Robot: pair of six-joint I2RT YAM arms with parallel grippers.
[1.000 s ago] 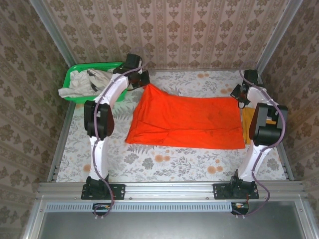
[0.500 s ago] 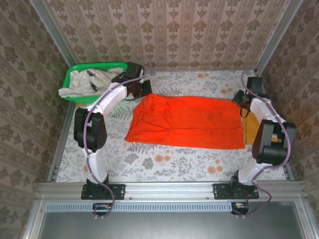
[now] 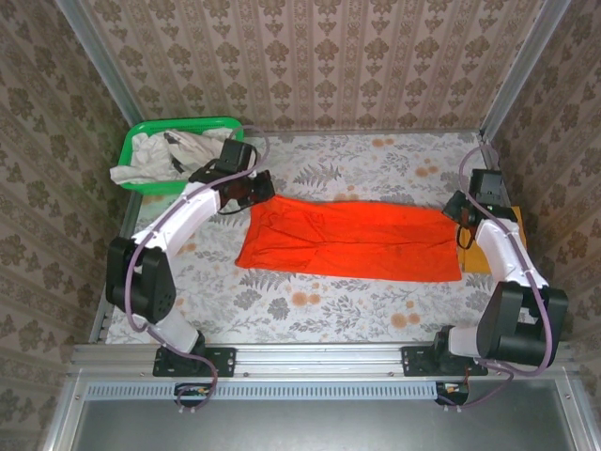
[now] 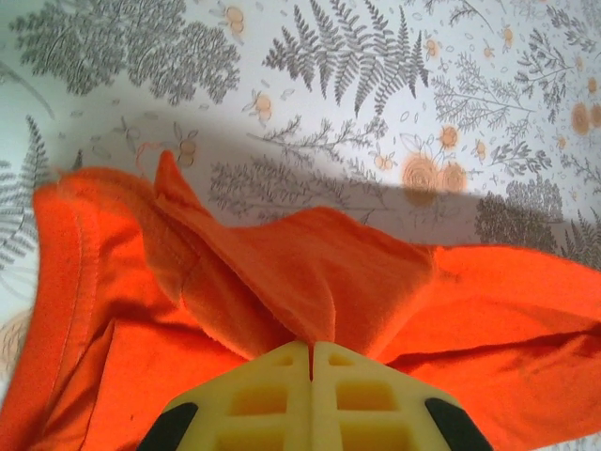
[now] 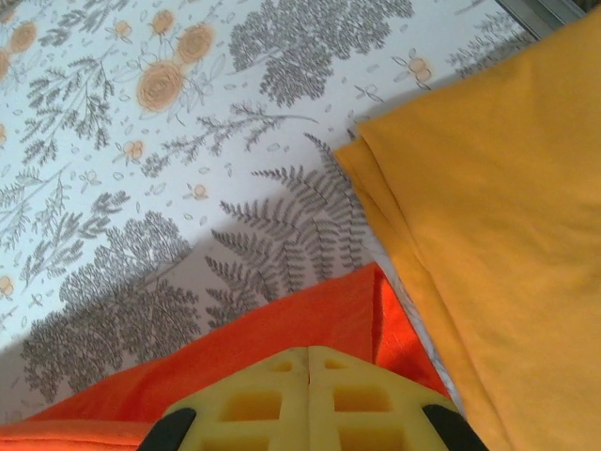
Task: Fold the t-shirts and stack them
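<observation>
lying across the middle of the surface (image 3: 329,305), the orange-red t-shirt (image 3: 349,240) is seen as a long band running left to right, wider at its left end. the surface is covered with a floral and fern print.

left gripper (image 3: 255,188): placed at the far left corner of the orange-red t-shirt. in the left wrist view (image 4: 311,346) the two yellow fingers (image 4: 249,399) are pressed together with no gap seen; jaws are closed on a raised ridge of the orange cloth (image 4: 310,272), which is drawn up to the tips. a hemmed edge is noted along the left of that view.

right gripper (image 3: 460,211): placed at the far right corner of the same shirt. in the right wrist view (image 5: 309,352) the fingers are likewise pressed together, and the orange corner (image 5: 282,334) is met right at the tips; jaws are recorded as closed on that corner.

mustard yellow t-shirt (image 3: 472,258): folded, laid flat at the right edge of the surface, just beside the right end of the orange-red t-shirt; in the right wrist view (image 5: 498,235) its edge is seen running just beside the orange corner.

off-white t-shirts (image 3: 155,155): heaped loosely in the green basket (image 3: 178,123) at the far left corner, one part hung over the left rim.
</observation>
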